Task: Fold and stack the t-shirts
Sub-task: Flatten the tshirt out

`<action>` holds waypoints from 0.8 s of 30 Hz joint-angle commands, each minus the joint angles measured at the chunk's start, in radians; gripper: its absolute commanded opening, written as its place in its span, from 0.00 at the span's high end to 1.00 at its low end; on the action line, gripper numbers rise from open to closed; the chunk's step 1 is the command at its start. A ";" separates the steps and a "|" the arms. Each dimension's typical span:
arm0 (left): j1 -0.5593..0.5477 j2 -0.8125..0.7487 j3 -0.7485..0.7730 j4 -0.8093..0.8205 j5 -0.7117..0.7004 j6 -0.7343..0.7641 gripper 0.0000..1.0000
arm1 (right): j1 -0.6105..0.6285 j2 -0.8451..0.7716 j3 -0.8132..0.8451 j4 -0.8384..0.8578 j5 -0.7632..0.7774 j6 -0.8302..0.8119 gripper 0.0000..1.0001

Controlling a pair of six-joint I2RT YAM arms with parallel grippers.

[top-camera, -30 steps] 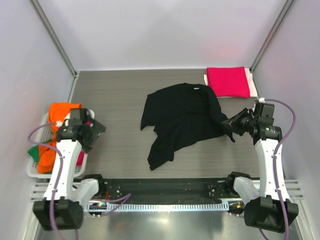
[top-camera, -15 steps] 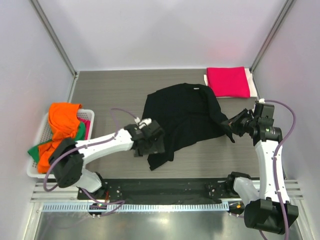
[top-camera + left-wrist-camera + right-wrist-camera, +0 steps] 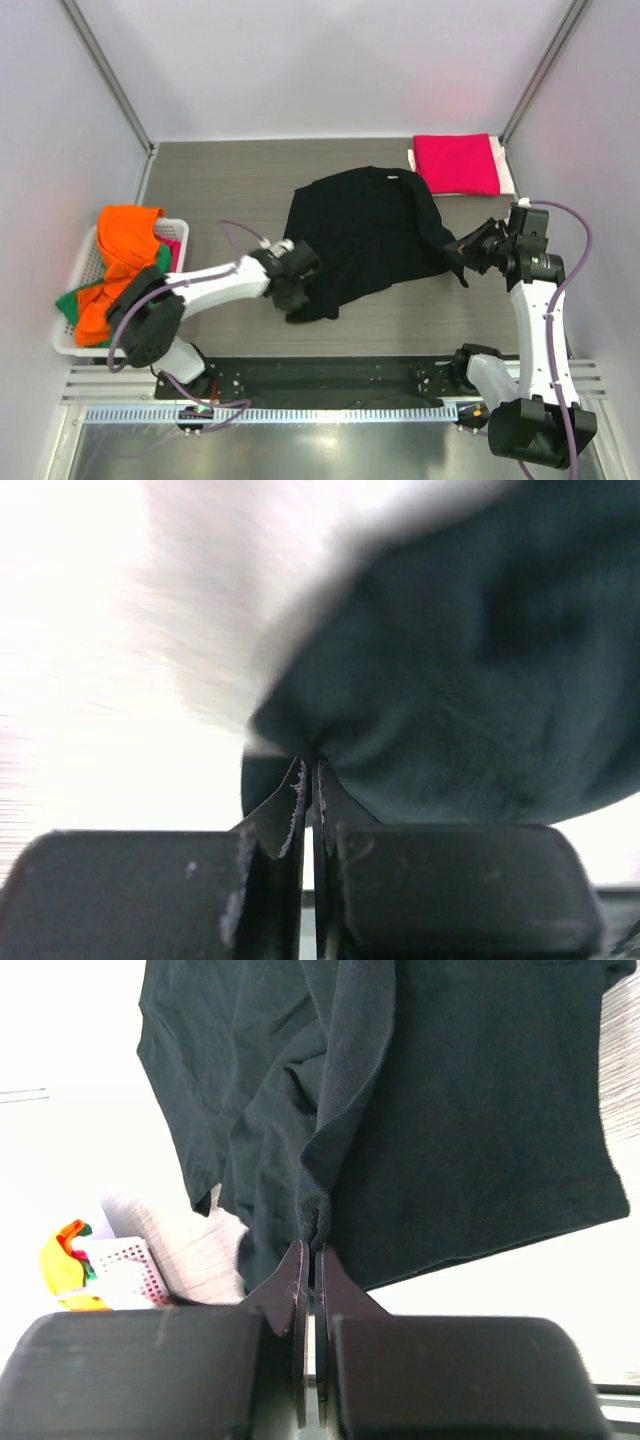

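A black t-shirt (image 3: 360, 235) lies crumpled in the middle of the table. My left gripper (image 3: 297, 290) is shut on its near-left hem, and the cloth (image 3: 440, 670) bunches right at the closed tips (image 3: 309, 770). My right gripper (image 3: 456, 256) is shut on the shirt's right edge; the fabric (image 3: 450, 1110) hangs from the tips (image 3: 310, 1250). A folded crimson-pink t-shirt (image 3: 456, 163) rests at the back right. Orange (image 3: 125, 232) and green (image 3: 72, 300) t-shirts fill the basket on the left.
The white mesh basket (image 3: 70, 345) stands at the table's left edge, also seen far off as a basket (image 3: 125, 1265) in the right wrist view. White walls with metal posts enclose the table on three sides. A black rail (image 3: 330, 380) runs along the near edge.
My left arm swung from the basket across to the black shirt, then shut on its near-left hem and drew it slightly in. The right gripper kept its hold and barely moved.
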State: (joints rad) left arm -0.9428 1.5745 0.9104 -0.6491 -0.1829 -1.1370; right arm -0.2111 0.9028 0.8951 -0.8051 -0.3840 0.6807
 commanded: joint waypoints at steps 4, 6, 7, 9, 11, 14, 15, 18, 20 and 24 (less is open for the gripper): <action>0.503 -0.295 0.085 -0.173 -0.119 0.311 1.00 | 0.006 -0.013 0.057 -0.019 0.002 -0.018 0.99; 0.689 -0.283 0.137 -0.196 -0.092 0.425 1.00 | 0.004 -0.012 0.053 -0.020 -0.006 -0.012 0.99; 0.737 -0.243 0.197 -0.205 -0.072 0.450 1.00 | 0.006 -0.010 0.053 -0.019 -0.010 -0.010 0.99; 0.814 -0.200 0.255 -0.248 -0.009 0.506 0.86 | 0.006 -0.010 0.050 -0.019 -0.018 -0.010 0.99; 0.808 -0.166 0.320 -0.282 -0.009 0.511 0.35 | 0.006 -0.012 0.048 -0.017 -0.026 -0.013 0.99; 0.736 -0.214 0.294 -0.270 0.007 0.481 0.13 | 0.004 -0.013 0.031 -0.014 -0.038 -0.015 0.99; 0.705 -0.228 0.285 -0.267 -0.031 0.458 0.13 | 0.004 -0.016 0.018 -0.009 -0.042 -0.015 0.99; 0.561 -0.284 0.233 -0.267 -0.091 0.405 0.19 | 0.007 -0.018 -0.010 0.000 -0.050 -0.020 0.99; 0.469 -0.306 0.191 -0.229 -0.057 0.364 0.29 | 0.010 -0.021 -0.025 0.006 -0.052 -0.020 0.99; 0.326 -0.266 0.101 -0.098 -0.038 0.304 0.42 | 0.015 -0.018 -0.058 0.027 -0.056 -0.013 0.99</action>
State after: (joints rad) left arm -0.5423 1.2827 1.0534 -0.8459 -0.2226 -0.7715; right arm -0.2043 0.9024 0.8501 -0.8120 -0.4084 0.6785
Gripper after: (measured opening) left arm 0.592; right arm 0.039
